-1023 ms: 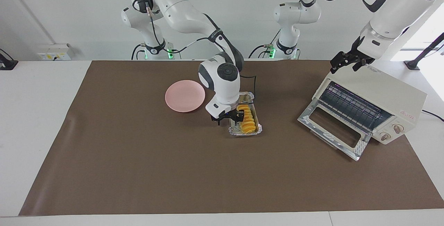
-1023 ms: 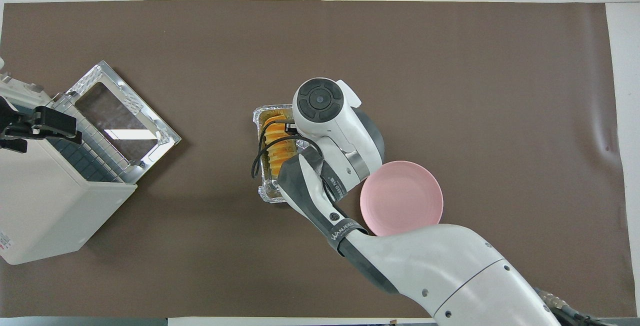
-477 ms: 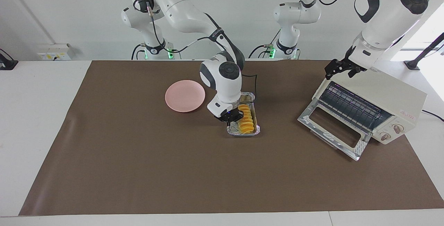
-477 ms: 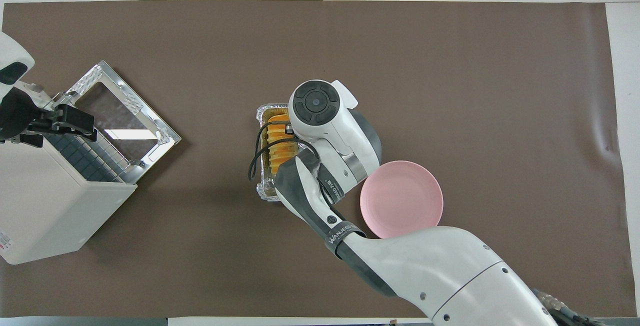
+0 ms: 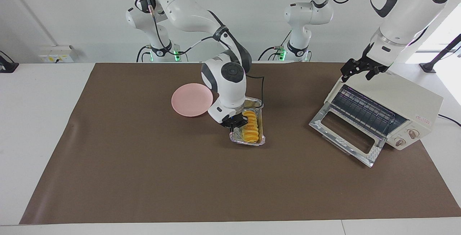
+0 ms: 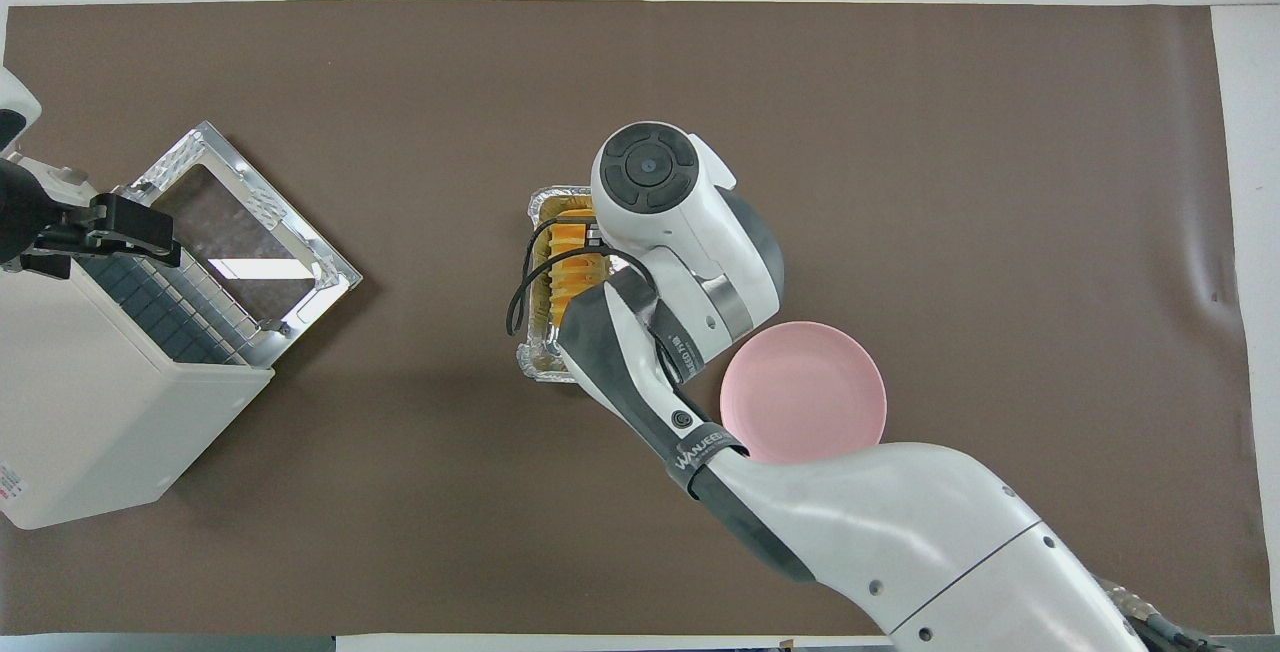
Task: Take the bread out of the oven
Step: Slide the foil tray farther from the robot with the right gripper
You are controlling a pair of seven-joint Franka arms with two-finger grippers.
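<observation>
The golden ridged bread lies in a crinkled foil tray on the brown cloth at mid-table, outside the oven. My right gripper is shut on the tray's rim on the side toward the pink plate. In the overhead view its wrist hides the fingers. The cream oven stands at the left arm's end with its glass door dropped open and its wire rack bare. My left gripper hangs open over the oven's top front edge.
A pink plate lies beside the tray, toward the right arm's end and slightly nearer to the robots. The right arm's black cable loops over the tray. Brown cloth covers the table.
My right gripper shut on the tray's rim and shifted the tray with the bread a little away from the robots. The left gripper swayed slightly above the oven.
</observation>
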